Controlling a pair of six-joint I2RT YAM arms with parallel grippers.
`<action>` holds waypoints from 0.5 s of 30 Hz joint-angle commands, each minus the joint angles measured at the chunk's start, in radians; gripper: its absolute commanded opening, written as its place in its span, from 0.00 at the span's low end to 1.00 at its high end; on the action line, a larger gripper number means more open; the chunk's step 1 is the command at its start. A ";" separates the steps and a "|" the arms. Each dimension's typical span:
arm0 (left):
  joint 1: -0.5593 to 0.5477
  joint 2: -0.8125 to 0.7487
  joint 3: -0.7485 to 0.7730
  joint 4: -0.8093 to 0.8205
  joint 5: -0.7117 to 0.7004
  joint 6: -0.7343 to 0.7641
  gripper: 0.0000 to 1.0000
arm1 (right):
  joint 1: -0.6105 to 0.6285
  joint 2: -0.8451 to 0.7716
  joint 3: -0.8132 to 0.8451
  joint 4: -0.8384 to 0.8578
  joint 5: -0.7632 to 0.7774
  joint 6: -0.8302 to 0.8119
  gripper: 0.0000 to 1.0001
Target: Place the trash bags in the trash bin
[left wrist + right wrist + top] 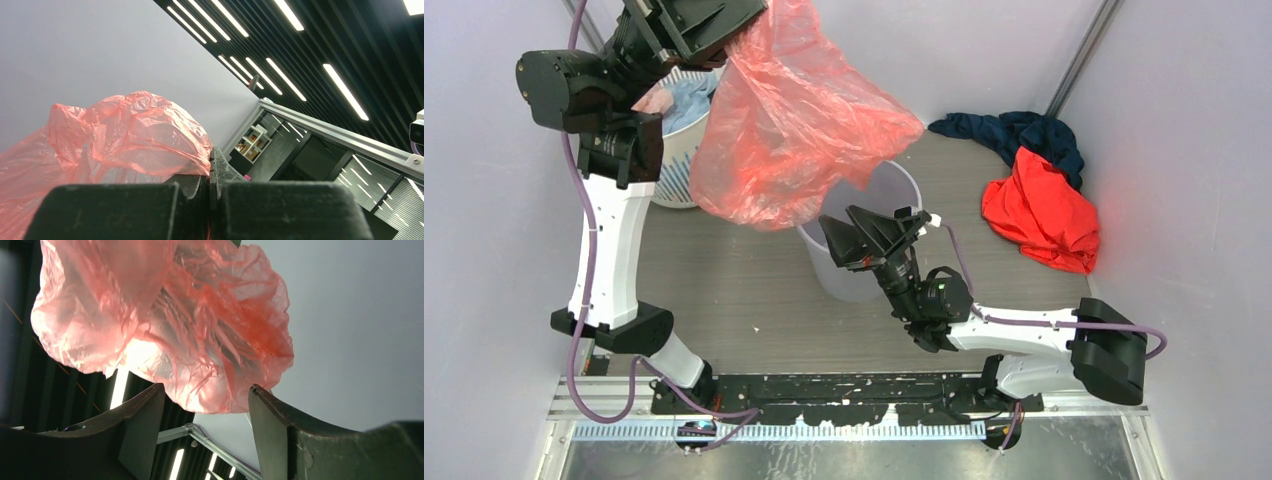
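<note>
The translucent red-pink trash bag (794, 120) hangs high in the air, above and to the left of the grey trash bin (886, 195). My left gripper (724, 30) is raised at the top of the top view and is shut on the bag's upper edge; in the left wrist view the film (125, 135) bunches over the closed fingertips (220, 167). My right gripper (849, 232) is open and empty over the bin's near rim, pointing up. In the right wrist view the bag (170, 325) hangs just above the spread fingers (272, 410).
A white slotted laundry basket (676, 160) with pale cloth stands at the back left, behind the left arm. A red-orange garment (1039, 215) and a dark blue garment (1014, 132) lie on the floor at the right. Grey walls close in both sides.
</note>
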 commanded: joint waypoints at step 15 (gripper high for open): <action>0.041 -0.069 -0.127 0.131 -0.006 -0.048 0.00 | 0.035 -0.097 0.085 0.052 0.128 -0.249 0.69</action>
